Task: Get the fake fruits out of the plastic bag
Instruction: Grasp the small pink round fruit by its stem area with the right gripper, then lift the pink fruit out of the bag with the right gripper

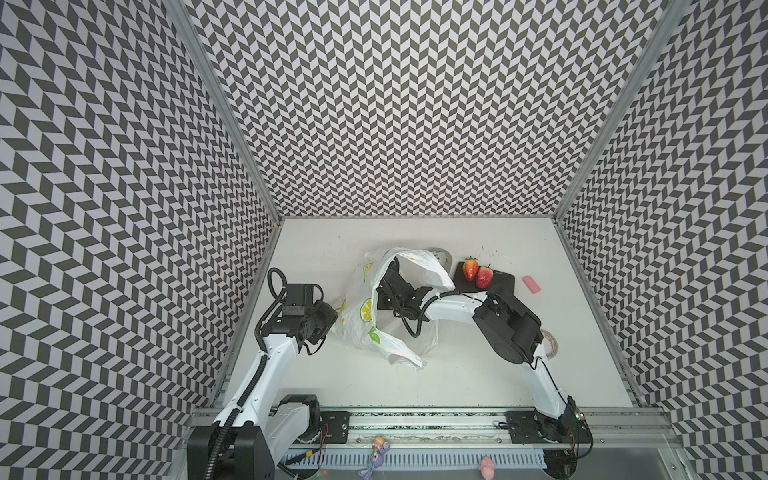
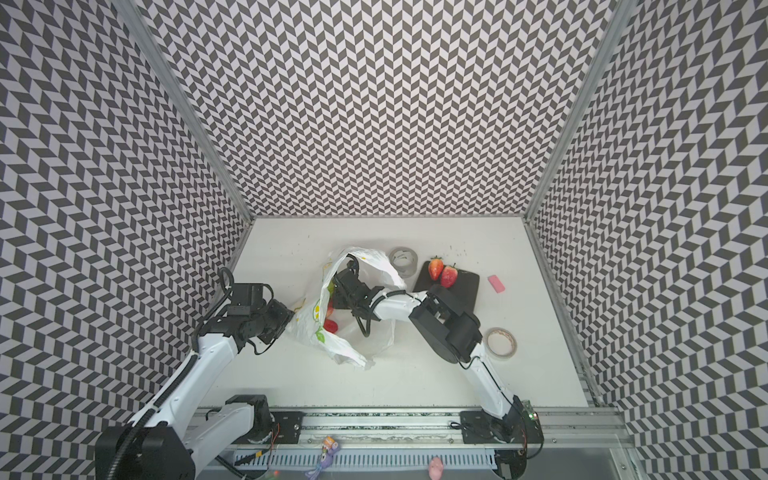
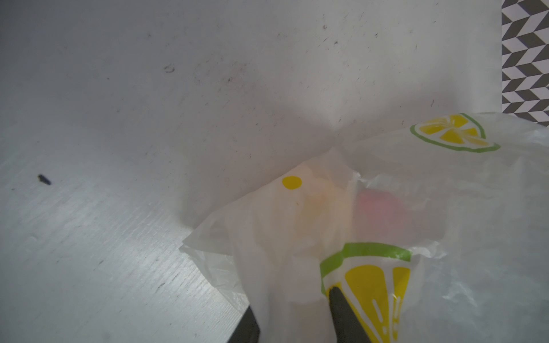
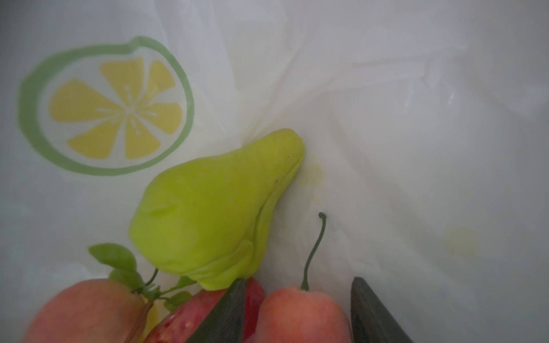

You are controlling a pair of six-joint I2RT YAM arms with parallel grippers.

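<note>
The plastic bag [image 1: 365, 320] [image 2: 307, 324], white with lemon prints, lies crumpled mid-table. My left gripper [image 3: 291, 300] holds a bunched fold at the bag's left edge [image 1: 338, 318]. My right arm's wrist [image 1: 399, 291] reaches into the bag's mouth, and the film hides its fingers in both top views. Inside, my right gripper [image 4: 298, 280] stands open around an orange-red fruit with a stem [image 4: 303, 317]. Beside it lie a yellow-green pear [image 4: 214, 208], a red fruit [image 4: 184, 323] and a peach-coloured one [image 4: 83, 311]. Two strawberries [image 1: 471, 269] [image 1: 484, 277] lie outside the bag on a black board [image 1: 503, 283].
A pink block [image 1: 531, 284] lies right of the board. A tape roll [image 2: 500, 343] sits by my right arm's elbow. A clear tape roll [image 2: 402, 261] stands behind the bag. Patterned walls close in the left, back and right sides.
</note>
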